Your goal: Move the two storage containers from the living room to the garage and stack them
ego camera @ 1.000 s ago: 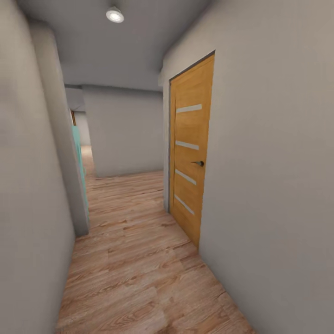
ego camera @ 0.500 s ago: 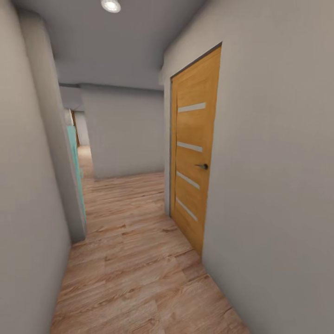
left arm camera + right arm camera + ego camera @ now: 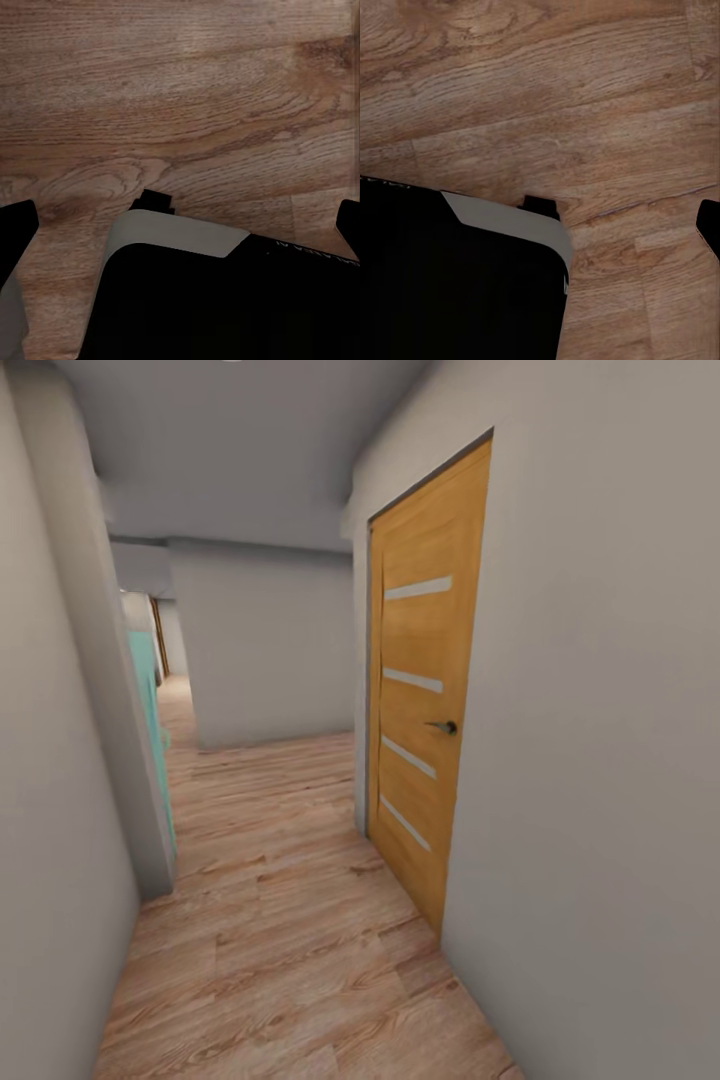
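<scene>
So the head view is just a narrow hallway with a light wood-plank floor (image 3: 290, 920) running up the middle of the frame. On the right side there's a closed honey-coloured wooden door (image 3: 425, 690) with four pale horizontal strips and a small dark handle (image 3: 445, 727). Plain grey walls (image 3: 600, 760) on both sides, and a grey block of wall (image 3: 265, 645) at center where the corridor bends. A thin teal edge (image 3: 150, 730), maybe a door or panel, peeks out at left center.

Both wrist views point down at wood planks, with the robot's black-and-grey base (image 3: 217, 300) filling the lower part of each frame. In the left wrist view, the left gripper's dark fingertips (image 3: 16, 225) sit at the far side edges, spread wide with nothing between them. In the right wrist view one dark fingertip (image 3: 709, 225) pokes in at the right edge, so I can't tell that gripper's state. As for the storage containers, I can't say where they are from here.
</scene>
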Controlling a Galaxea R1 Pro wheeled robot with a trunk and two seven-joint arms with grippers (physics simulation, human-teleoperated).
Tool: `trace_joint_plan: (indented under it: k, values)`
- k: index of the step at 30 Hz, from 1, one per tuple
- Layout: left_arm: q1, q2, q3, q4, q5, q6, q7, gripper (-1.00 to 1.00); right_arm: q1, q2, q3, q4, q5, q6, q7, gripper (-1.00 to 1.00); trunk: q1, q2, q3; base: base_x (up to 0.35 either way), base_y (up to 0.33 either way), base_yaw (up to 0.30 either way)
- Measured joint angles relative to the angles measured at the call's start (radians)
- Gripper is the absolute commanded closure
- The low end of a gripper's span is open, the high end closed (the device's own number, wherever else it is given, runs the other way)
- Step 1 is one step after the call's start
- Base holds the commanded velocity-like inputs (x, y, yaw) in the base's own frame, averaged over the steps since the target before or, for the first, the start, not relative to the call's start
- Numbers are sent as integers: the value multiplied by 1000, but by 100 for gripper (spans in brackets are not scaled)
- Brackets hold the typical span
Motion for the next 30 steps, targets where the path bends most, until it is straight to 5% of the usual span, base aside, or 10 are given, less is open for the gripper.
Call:
trace_joint_plan:
  k: [16, 30]
  values:
    - [0, 0, 0, 0, 0, 1, 0, -100, 0, 0, -4, 0, -7, 0, 8, -100, 0, 0, 0, 322, 0, 6]
    - [0, 1, 0, 0, 0, 0, 0, -100, 0, -1, -2, 0, -4, 0, 7, -100, 0, 0, 0, 322, 0, 242]
